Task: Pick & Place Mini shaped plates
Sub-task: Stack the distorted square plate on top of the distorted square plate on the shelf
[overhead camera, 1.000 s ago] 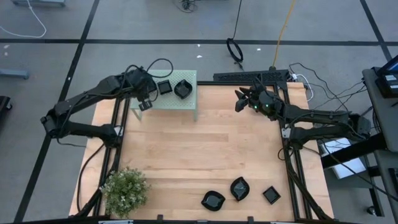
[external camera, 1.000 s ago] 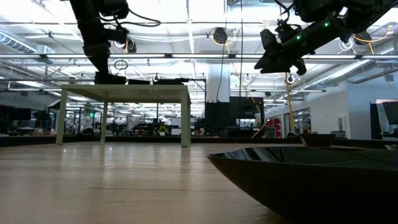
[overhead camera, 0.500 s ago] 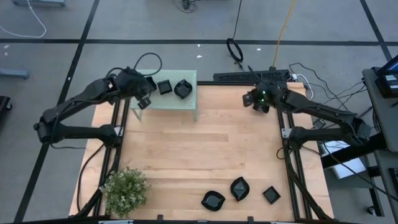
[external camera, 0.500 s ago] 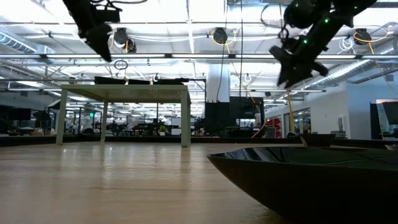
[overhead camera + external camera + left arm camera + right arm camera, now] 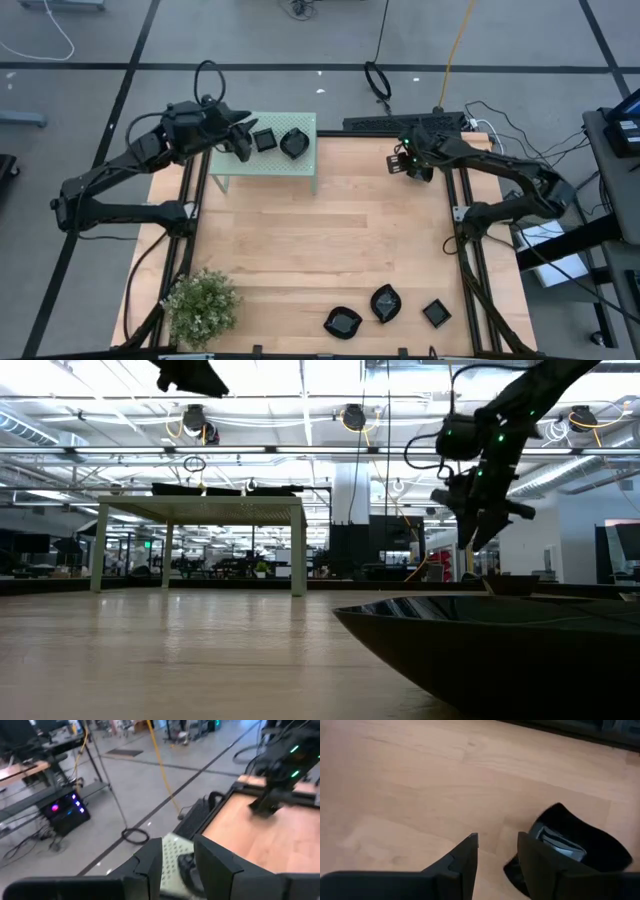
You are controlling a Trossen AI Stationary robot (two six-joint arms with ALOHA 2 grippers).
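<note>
Two mini shaped plates, one square (image 5: pixel 265 139) and one leaf-shaped (image 5: pixel 293 143), rest on the pale green stand (image 5: pixel 300 170) at the table's far left. Three more black plates (image 5: pixel 342 322), (image 5: pixel 385 303), (image 5: pixel 436 314) lie by the near edge; one fills the low view's foreground (image 5: pixel 500 650). My left gripper (image 5: pixel 240 140) hangs open and empty, high beside the stand's left part (image 5: pixel 190 372). My right gripper (image 5: pixel 412 162) is open and empty, pointing down above the table's far right (image 5: pixel 480 510). A glossy black dish (image 5: pixel 570 845) lies on the wood just past its fingers.
A potted plant (image 5: pixel 200 305) stands at the near left corner. Bare wood (image 5: pixel 320 240) spans the middle of the table. Black frame rails (image 5: pixel 460 250) run along the left and right sides. Cables and a power strip (image 5: pixel 400 122) lie behind the far edge.
My left gripper has risen from the stand's top and tipped from pointing down toward level, shifting a little toward the far edge. My right gripper has turned from level to pointing down, shifted a little toward the right edge and come lower. The plates have stayed in place.
</note>
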